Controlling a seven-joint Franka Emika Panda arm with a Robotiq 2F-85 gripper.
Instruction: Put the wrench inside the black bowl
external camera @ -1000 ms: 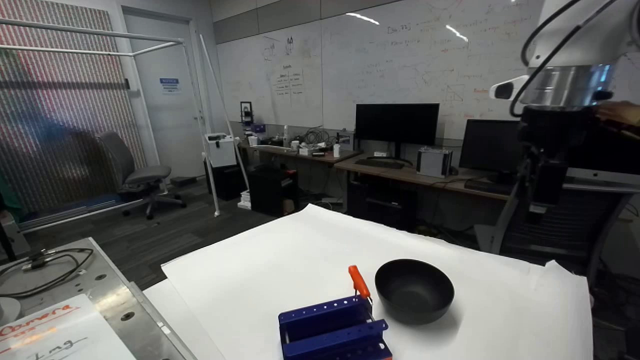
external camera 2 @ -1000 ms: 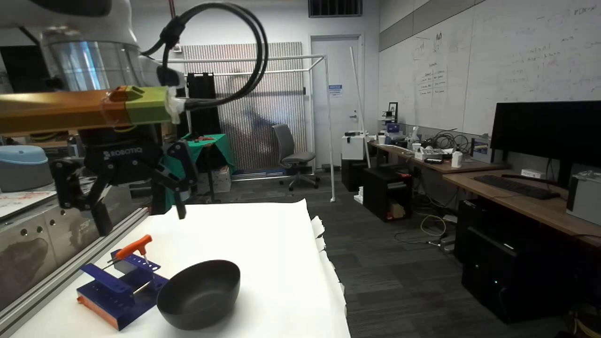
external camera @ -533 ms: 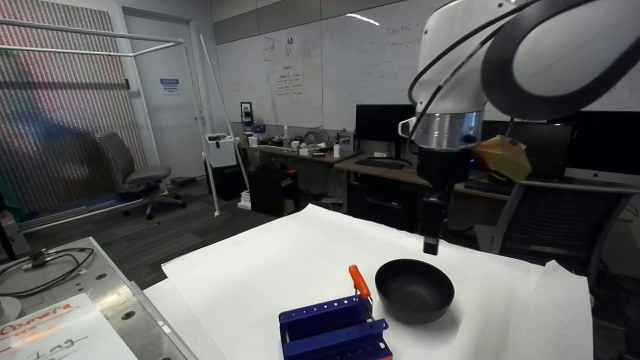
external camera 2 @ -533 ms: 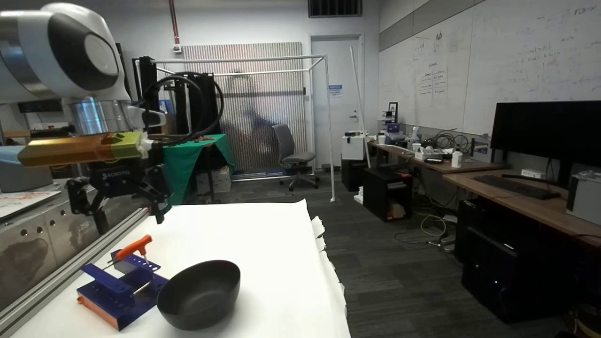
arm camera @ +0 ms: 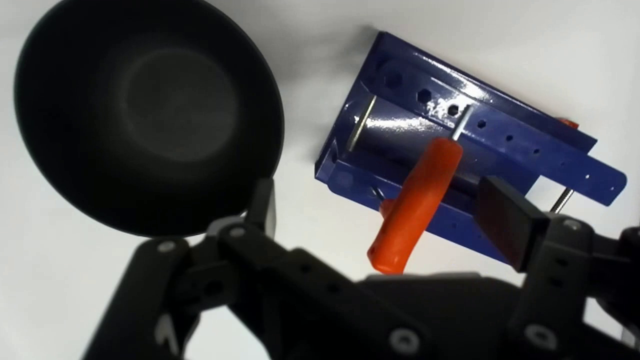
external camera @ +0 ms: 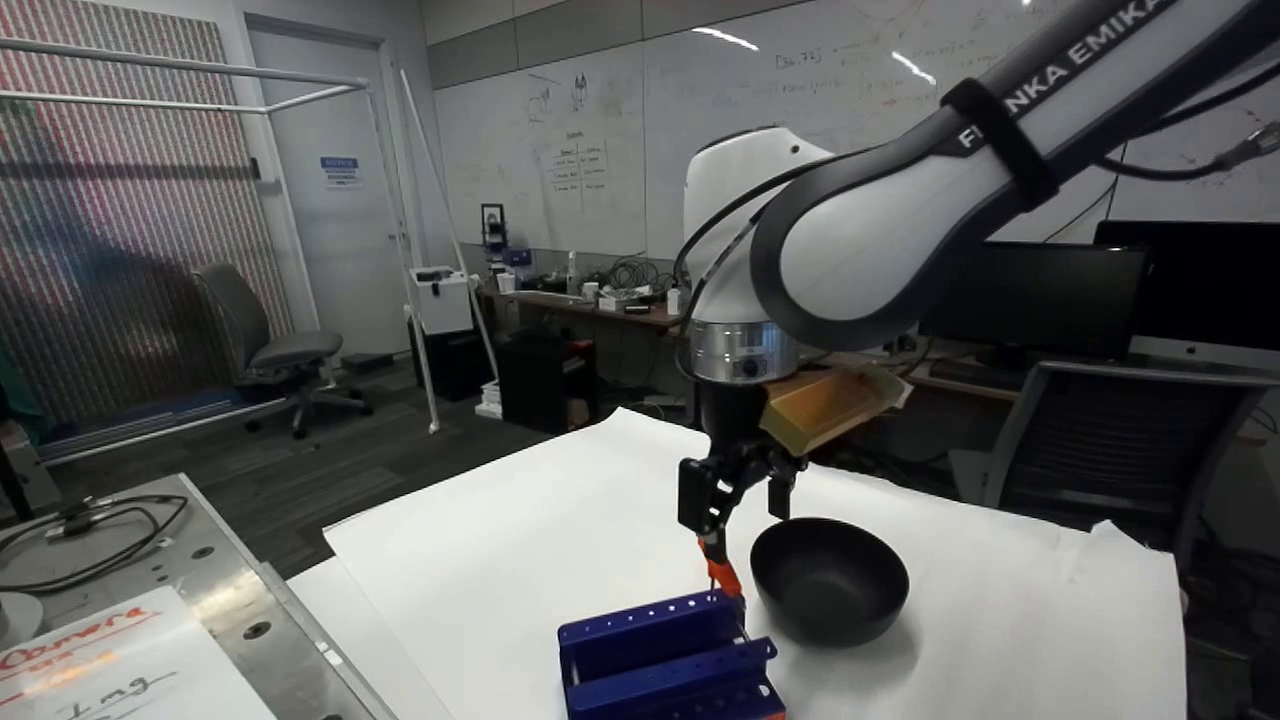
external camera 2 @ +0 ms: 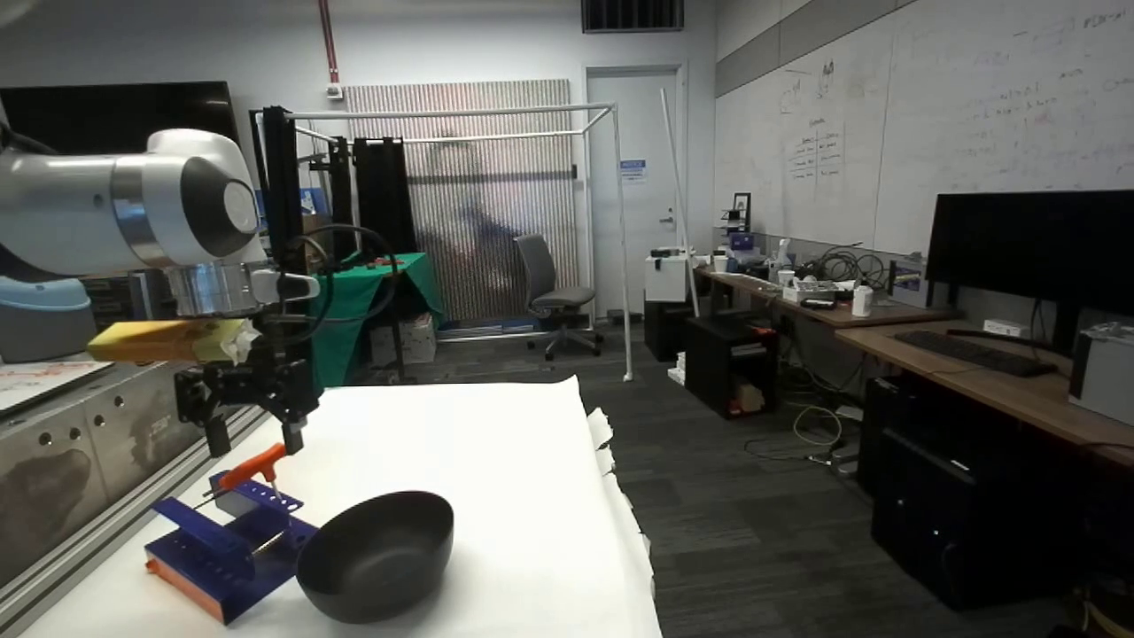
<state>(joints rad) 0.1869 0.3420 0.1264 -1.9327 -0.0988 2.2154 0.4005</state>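
Wrist view, one black bowl [arm camera: 175, 105], one orange wrench [arm camera: 417, 200] on one blue rack [arm camera: 495, 165]; one tool [arm camera: 384, 212], jaws wide apart

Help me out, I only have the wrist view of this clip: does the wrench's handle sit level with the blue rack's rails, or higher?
Observer: Higher. In an exterior view, the wrench has its handle raised above the rails of the blue rack.
Operator: Is anything bulky attached above the fingers of the end effector?
Observer: Yes, an orange-yellow casing shows there in both exterior views.
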